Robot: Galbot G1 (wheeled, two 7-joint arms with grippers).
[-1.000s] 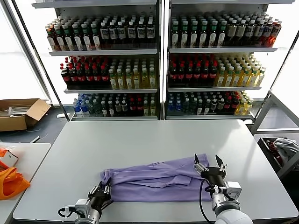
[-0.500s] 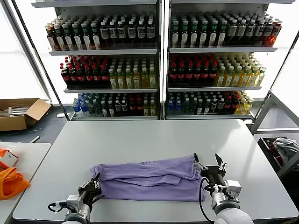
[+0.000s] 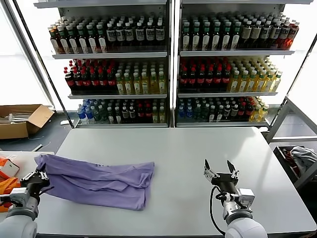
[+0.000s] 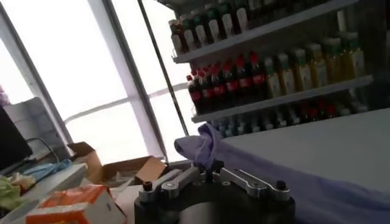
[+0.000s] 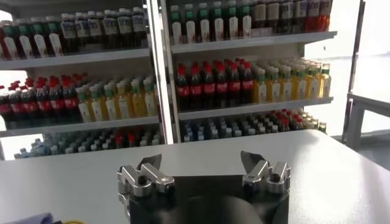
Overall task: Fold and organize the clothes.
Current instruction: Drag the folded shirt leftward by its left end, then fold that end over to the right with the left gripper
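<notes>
head view: the left pincer (image 3: 35, 177) is clamped shut on the near-left corner of the one lavender soft-fabric t-shirt (image 3: 99, 179), at the left edge of the grey-white worktop (image 3: 163, 148). a second ago that pincer was at the front edge, near the middle, and the shirt lay stretched between the two pincers; now the whole shirt has been dragged sideways, so it trails from the left pincer toward the worktop's middle, folded over in a long band, its far end well apart from the right pincer (image 3: 220, 172). the right pincer has stayed where it was, fingers spread wide and empty, with bare worktop now in front of it. my reading: the shirt is being pulled off to the left as a folded bundle, so the folding looks largely done and the organizing part is under way. count: one shirt, two pincers, one bright orange fabric item (image 3: 7, 187) just beside the left pincer on its outer side.

left wrist view: the shirt corner (image 4: 201, 143) stands bunched up out of the closed fingers, the rest running off over the worktop beyond. one orange-and-white carton (image 4: 70, 204) lies beside the pincer.

right wrist view: both fingers stand wide apart, nothing between them; only bare worktop ahead.
</notes>
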